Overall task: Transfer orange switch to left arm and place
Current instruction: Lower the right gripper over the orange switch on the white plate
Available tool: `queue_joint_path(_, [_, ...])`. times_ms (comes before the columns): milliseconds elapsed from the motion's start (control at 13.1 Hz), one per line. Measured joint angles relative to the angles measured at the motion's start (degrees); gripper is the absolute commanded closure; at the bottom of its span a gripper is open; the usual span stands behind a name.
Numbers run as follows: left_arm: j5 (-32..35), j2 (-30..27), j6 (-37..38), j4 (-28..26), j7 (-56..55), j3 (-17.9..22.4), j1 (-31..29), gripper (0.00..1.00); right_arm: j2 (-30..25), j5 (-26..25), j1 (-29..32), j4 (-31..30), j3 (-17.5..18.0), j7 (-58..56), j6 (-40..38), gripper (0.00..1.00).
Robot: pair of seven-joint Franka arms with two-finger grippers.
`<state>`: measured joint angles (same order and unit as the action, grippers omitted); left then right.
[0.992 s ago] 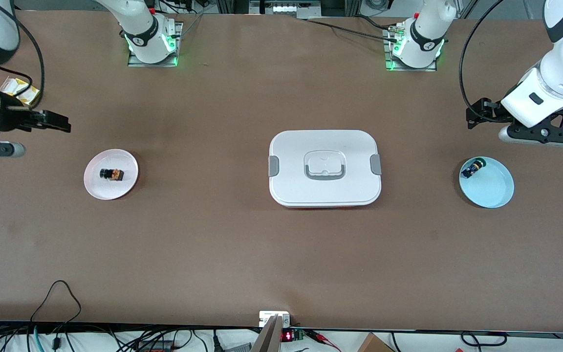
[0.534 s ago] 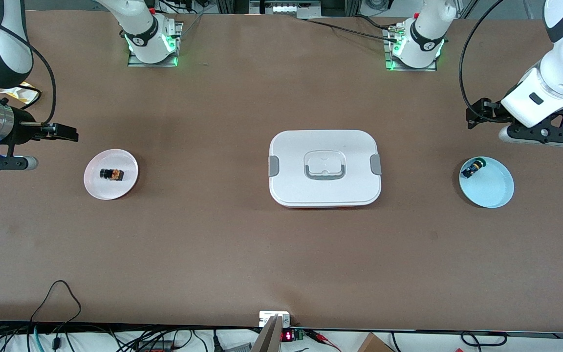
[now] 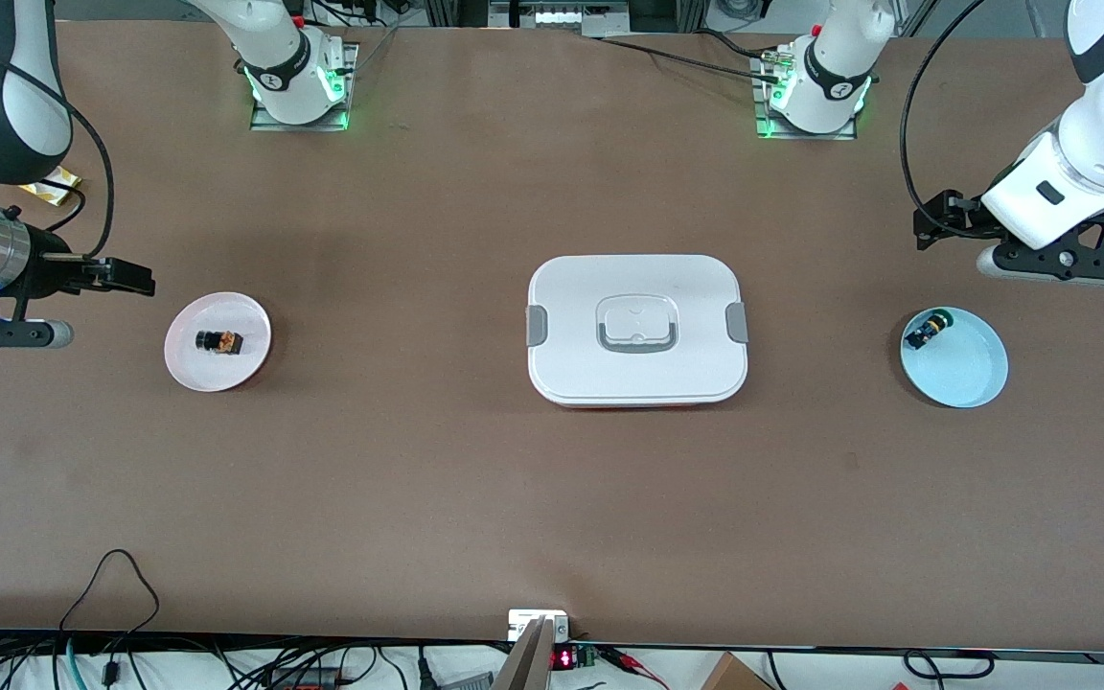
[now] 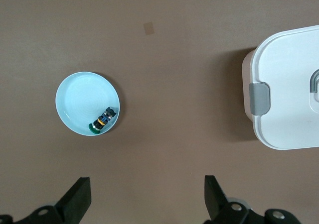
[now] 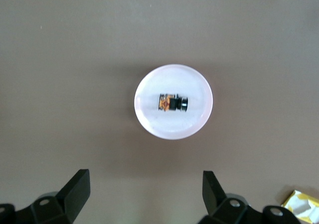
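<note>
both tools wide open and empty: right tool (image 5: 142, 196) over table near orange switch (image 5: 172, 103), left tool (image 4: 144, 201) over table near light blue plate

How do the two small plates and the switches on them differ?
The pink plate lies toward the right arm's end of the table; the light blue plate lies toward the left arm's end. The orange switch sits near the pink plate's middle; the blue-and-green switch sits against the blue plate's rim. Both plates are round, each holding one switch lying on its side.
</note>
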<state>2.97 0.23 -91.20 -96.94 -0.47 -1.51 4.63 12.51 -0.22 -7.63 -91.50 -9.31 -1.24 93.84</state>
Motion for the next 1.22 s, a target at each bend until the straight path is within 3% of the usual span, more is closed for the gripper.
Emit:
queue_joint_path(458, [0.00, -0.01, 0.12, 0.14, 0.00, -0.04, 0.00, 0.00, 7.26, -0.02, 0.32, -0.95, -0.03, 0.11, 7.82, 0.00])
queue_joint_path(1068, [0.00, -0.02, 0.15, 0.17, 0.00, -0.20, 0.01, 0.00, 9.02, -0.04, 3.06, -16.94, -0.22, 0.15, 30.05, 0.00])
queue_joint_path(1221, [0.00, -0.02, 0.16, 0.18, 0.00, -0.23, 0.02, 0.00, 9.02, -0.04, 2.99, -19.55, -0.16, 0.15, 32.61, 0.00])
